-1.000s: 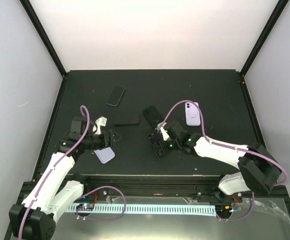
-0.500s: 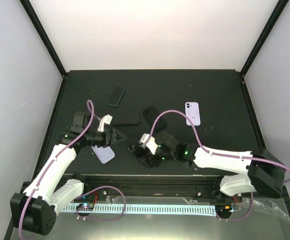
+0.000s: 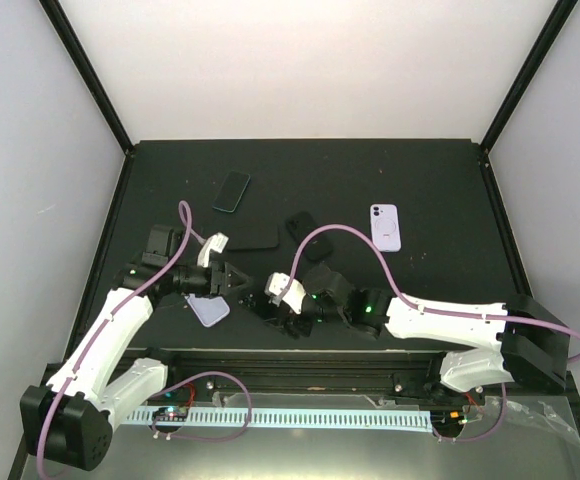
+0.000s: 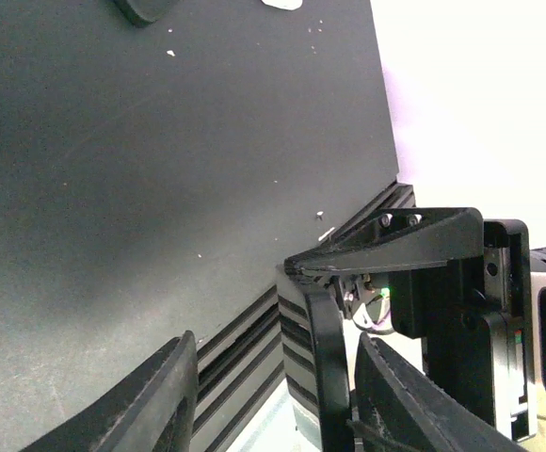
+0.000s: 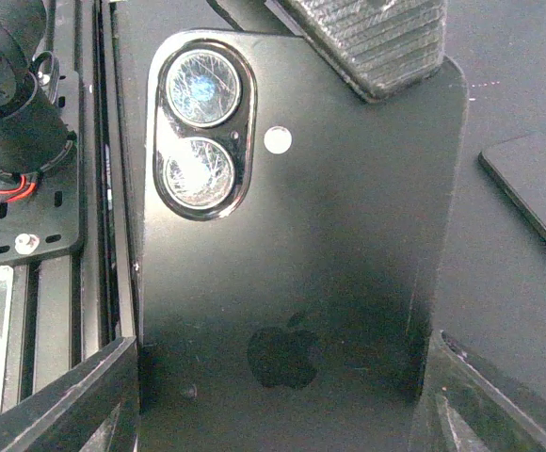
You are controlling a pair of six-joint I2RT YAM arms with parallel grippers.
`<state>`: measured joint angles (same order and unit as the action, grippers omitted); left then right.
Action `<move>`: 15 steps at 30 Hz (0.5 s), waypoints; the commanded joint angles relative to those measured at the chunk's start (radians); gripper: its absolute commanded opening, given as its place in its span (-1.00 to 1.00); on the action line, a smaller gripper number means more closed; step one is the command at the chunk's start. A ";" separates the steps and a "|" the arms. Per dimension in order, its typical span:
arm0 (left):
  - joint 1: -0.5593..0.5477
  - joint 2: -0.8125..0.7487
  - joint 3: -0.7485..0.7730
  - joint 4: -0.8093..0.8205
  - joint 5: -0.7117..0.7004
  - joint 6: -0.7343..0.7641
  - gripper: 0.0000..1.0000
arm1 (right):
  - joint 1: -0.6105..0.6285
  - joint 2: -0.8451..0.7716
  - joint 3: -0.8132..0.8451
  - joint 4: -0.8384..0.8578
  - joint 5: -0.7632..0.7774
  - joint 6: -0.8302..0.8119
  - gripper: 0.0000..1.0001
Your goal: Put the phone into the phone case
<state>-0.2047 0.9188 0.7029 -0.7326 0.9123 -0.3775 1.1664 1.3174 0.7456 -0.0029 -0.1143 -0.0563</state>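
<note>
A black phone [image 5: 301, 235] with two rear lenses is held back-up between my right gripper's [image 5: 278, 405] fingers, low over the table's front edge [image 3: 275, 300]. My left gripper [image 3: 238, 283] faces it from the left with its jaws apart. In the left wrist view the phone shows edge-on [image 4: 328, 377] between the left fingers [image 4: 174, 395], close to one and clear of the other. One left finger pad [image 5: 377, 38] overlaps the phone's camera end. A lavender case-like piece [image 3: 210, 310] lies under the left gripper.
A lavender phone or case [image 3: 385, 227] lies at the right. A black slab [image 3: 252, 238], a dark case [image 3: 305, 232] and a teal-edged phone [image 3: 232, 191] lie further back. The ribbed front rail [image 4: 245, 358] runs just below both grippers.
My right gripper has carried the black phone left and nearer the front edge, up to the left gripper. The left gripper has moved only a little and now has the phone's end between its jaws.
</note>
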 commanded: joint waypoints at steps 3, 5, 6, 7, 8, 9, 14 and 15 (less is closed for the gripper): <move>-0.009 0.006 -0.010 0.029 0.054 0.017 -0.24 | 0.016 0.006 0.060 0.068 0.018 -0.052 0.07; -0.010 0.017 -0.010 0.026 0.060 0.020 -0.51 | 0.021 0.009 0.061 0.070 0.024 -0.060 0.07; -0.010 0.021 -0.011 0.027 0.065 0.019 -0.62 | 0.022 0.007 0.058 0.074 0.029 -0.061 0.07; -0.010 0.021 -0.013 0.030 0.069 0.020 -0.71 | 0.022 0.006 0.055 0.078 0.037 -0.061 0.07; -0.010 0.020 -0.017 0.035 0.071 0.018 -0.78 | 0.023 0.006 0.054 0.079 0.040 -0.061 0.07; -0.010 0.020 -0.021 0.041 0.071 0.014 -0.84 | 0.023 0.008 0.053 0.077 0.044 -0.060 0.08; -0.010 0.016 -0.032 0.073 0.062 -0.029 -0.97 | 0.028 -0.009 0.055 0.042 0.093 -0.044 0.39; -0.010 0.015 -0.032 0.081 0.054 -0.038 -0.97 | 0.030 -0.022 0.043 0.047 0.104 -0.040 0.50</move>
<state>-0.2111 0.9363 0.6777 -0.6971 0.9707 -0.4000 1.1854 1.3300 0.7616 -0.0143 -0.0658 -0.1032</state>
